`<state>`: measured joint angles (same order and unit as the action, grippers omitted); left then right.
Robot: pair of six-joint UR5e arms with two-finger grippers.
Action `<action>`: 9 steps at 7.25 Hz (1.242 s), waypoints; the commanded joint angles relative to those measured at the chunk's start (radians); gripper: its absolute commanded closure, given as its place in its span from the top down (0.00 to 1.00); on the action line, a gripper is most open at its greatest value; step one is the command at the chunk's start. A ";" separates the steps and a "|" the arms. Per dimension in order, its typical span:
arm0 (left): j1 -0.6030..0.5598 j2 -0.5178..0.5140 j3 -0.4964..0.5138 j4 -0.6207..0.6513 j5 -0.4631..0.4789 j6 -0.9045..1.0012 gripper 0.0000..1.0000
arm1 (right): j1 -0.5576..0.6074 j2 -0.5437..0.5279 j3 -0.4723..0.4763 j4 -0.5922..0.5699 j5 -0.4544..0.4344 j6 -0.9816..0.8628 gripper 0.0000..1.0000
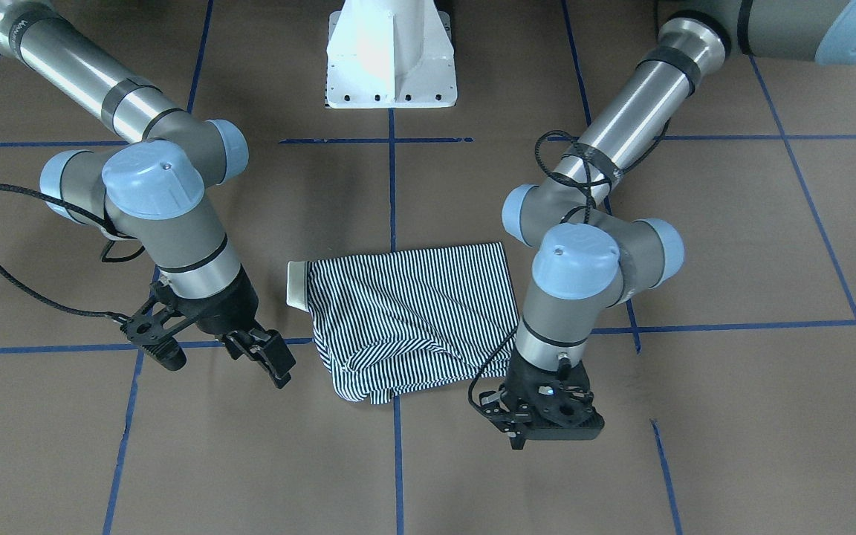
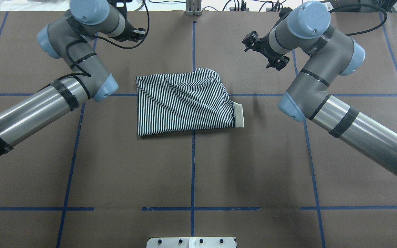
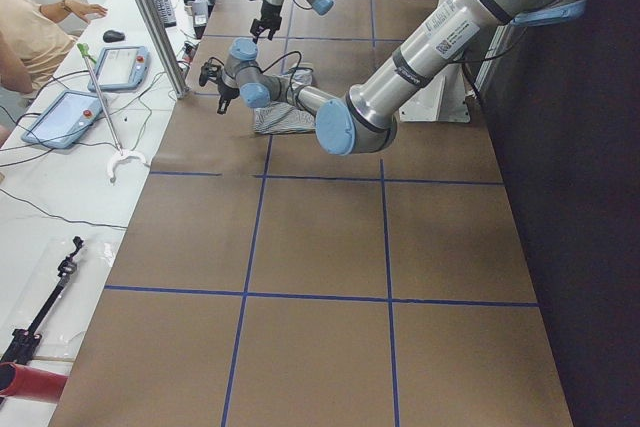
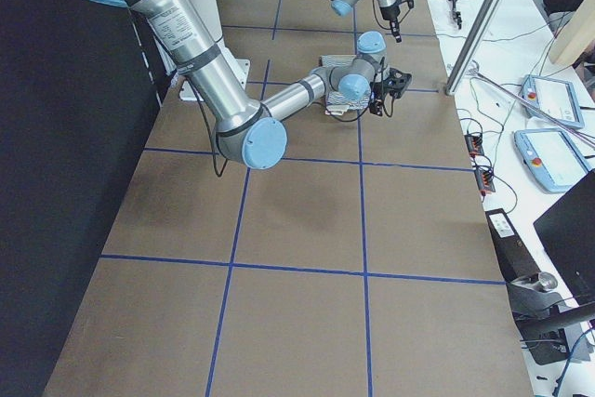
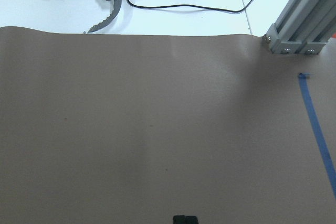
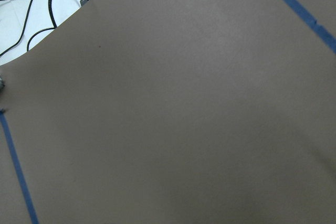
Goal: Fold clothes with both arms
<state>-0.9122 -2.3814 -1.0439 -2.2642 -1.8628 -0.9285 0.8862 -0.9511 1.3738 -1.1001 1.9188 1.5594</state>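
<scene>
step: btwn folds, polo shirt (image 2: 184, 103) lies folded flat btwn my grippers | L gripper (image 1: 536, 420) just off its end opp collar (image 2: 238, 115), fingertips (image 5: 180, 220) look pressed together, empty | R gripper (image 1: 261, 357) near collar end, open | next prob: regrasp shirt's rumpled edge w/ both

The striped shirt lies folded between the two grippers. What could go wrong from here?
1. The cream collar sticks out past the side of the polo shirt; another fold may leave it exposed or creased.
2. The rumpled edge is uneven, so the left gripper or right gripper might pinch only one layer and pull the fold open.
</scene>
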 commanded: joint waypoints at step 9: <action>-0.661 0.502 -0.313 0.386 -0.515 0.949 1.00 | 0.715 -0.339 -0.045 -0.460 0.436 -1.628 1.00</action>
<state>-1.5281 -1.9049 -1.2605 -2.0874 -2.3755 -0.0769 1.5433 -1.2615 1.3264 -1.5039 2.3496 0.0707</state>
